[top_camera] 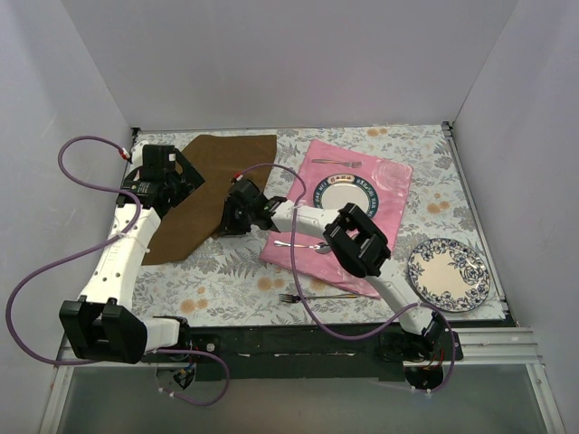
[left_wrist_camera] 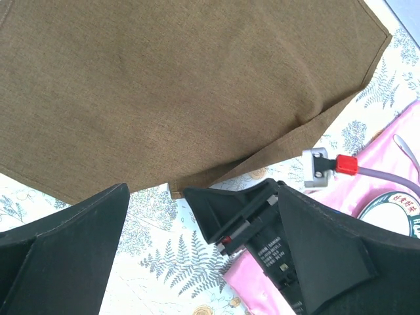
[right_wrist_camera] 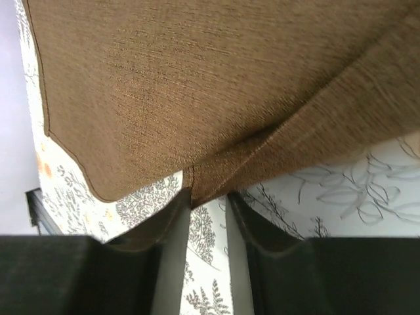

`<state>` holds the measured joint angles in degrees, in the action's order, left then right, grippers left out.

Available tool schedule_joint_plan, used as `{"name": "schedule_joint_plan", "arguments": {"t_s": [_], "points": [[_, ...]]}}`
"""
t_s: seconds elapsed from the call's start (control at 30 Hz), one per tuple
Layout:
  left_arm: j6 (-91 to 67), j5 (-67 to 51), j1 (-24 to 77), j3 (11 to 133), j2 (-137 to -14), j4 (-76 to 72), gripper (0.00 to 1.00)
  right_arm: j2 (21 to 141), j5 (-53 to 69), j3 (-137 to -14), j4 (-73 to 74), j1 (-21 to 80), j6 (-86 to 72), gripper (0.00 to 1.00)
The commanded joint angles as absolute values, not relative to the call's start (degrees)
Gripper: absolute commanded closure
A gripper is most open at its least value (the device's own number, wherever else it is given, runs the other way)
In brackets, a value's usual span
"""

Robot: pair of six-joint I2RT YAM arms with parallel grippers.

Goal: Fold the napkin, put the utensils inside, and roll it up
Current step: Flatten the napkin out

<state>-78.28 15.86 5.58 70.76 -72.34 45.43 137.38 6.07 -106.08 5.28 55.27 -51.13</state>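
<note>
The dark brown napkin (top_camera: 217, 181) lies at the back left on the flowered tablecloth, with one edge doubled over along its right side. It also shows in the left wrist view (left_wrist_camera: 184, 85) and the right wrist view (right_wrist_camera: 197, 85). My left gripper (top_camera: 167, 185) hovers over its left part, jaws wide open and empty (left_wrist_camera: 203, 193). My right gripper (top_camera: 233, 215) is at the napkin's lower right corner. Its jaws (right_wrist_camera: 209, 197) stand a narrow gap apart, with the corner just at the tips. A silver fork (top_camera: 312, 297) lies near the front, a spoon (top_camera: 303, 245) and another fork (top_camera: 336, 163) lie on the pink mat.
The pink mat (top_camera: 389, 194) lies right of the napkin with a small blue-rimmed plate (top_camera: 321, 194) on it. A larger patterned plate (top_camera: 425, 258) sits at the front right. White walls enclose the table on three sides. Purple cables loop from both arms.
</note>
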Motion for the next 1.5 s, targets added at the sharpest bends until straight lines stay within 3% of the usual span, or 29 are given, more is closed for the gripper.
{"name": "schedule_joint_plan", "arguments": {"t_s": [0.0, 0.03, 0.1, 0.33, 0.63, 0.9, 1.07, 1.13, 1.17, 1.2, 1.23, 1.3, 1.47], "points": [[-77.26, 16.96, 5.54, 71.11, -69.96, 45.35, 0.02, 139.04, 6.24, -109.86, 4.83, 55.64, -50.63, 0.74], [-77.17, 16.96, 5.54, 71.02, -69.87, 45.00, 0.02, 138.78, 6.85, -109.95, 5.09, 55.72, -50.28, 0.89], [-76.99, 17.14, 5.54, 70.75, -70.13, 44.83, 0.02, 136.59, 9.30, -109.25, 7.02, 55.72, -47.66, 0.99], [-76.20, 13.81, 5.45, 70.66, -71.46, 42.72, 0.02, 121.31, 20.55, -95.90, 5.18, 55.28, -35.62, 0.99], [-77.60, 8.53, 5.36, 70.66, -73.82, 41.31, 0.02, 112.43, 29.71, -81.14, 4.84, 54.67, -29.80, 0.99], [-78.84, 5.45, 2.82, 71.02, -76.99, 42.10, 0.02, 109.16, 32.25, -74.71, 7.20, 52.39, -23.74, 0.99], [-78.75, 3.43, 1.58, 70.75, -78.74, 38.85, 0.02, 107.76, 31.29, -78.29, 12.99, 52.03, -19.34, 0.99], [-79.19, 2.03, 1.06, 72.06, -82.17, 39.11, 0.02, 106.53, 27.71, -79.01, 17.21, 51.77, -17.23, 0.88], [-79.02, 1.59, 0.97, 73.20, -83.57, 38.68, 0.02, 105.91, 26.64, -78.75, 17.49, 51.59, -16.97, 0.75], [-79.10, 1.23, 0.88, 73.82, -86.11, 37.54, 0.02, 105.30, 26.02, -79.01, 17.40, 51.24, -16.61, 0.55], [-79.45, 0.71, 0.10, 74.52, -87.79, 37.09, 0.02, 105.21, 25.93, -79.45, 17.14, 50.81, -16.35, 0.46], [-79.54, 0.09, -1.91, 77.24, -91.04, 35.00, 0.02, 106.51, 25.49, -82.33, 16.88, 49.32, -16.52, 0.37], [-79.02, -1.41, -5.80, 89.89, -105.71, 36.21, 0.02, 111.88, 25.66, -92.01, 18.89, 46.24, -16.61, 0.36]]}}
